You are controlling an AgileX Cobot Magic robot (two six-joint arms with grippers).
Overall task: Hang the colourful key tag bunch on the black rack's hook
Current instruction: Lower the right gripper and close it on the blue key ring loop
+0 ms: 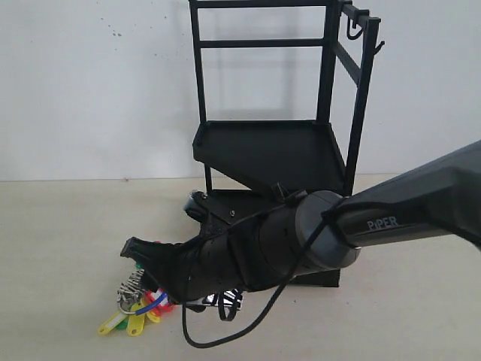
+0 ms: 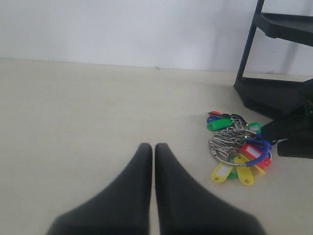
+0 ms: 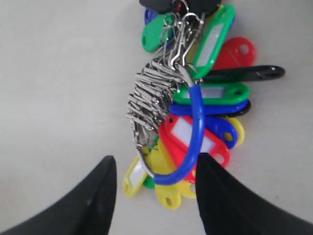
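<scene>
1. On the pale beige table (image 1: 60,226), which looks smooth and matte, you see the colourful key tag bunch (image 1: 135,312) lying flat. It is towards the front of the exterior view, to the left of the black rack (image 1: 328,90).
2. Behind the table a plain white wall (image 1: 90,90) closes the room. It has a few small dark specks high up.
3. The rack stands upright on the table, close before this wall. The hook (image 1: 379,47) sticks out from its upper right post, high above the bunch and well apart from it.
4. Your right gripper (image 3: 154,164) is low over the bunch with its two black fingers spread apart. In the right wrist view the blue loop (image 3: 195,127) and some red and yellow tags lie between them. Whether the fingers touch the table, you cannot tell.
5. The right arm (image 1: 406,214) reaches across from the right, in front of the lower tray of the rack.
6. Your left gripper (image 2: 152,149) has its fingers pressed together with nothing between them. It is over bare table, apart from the bunch.
</scene>
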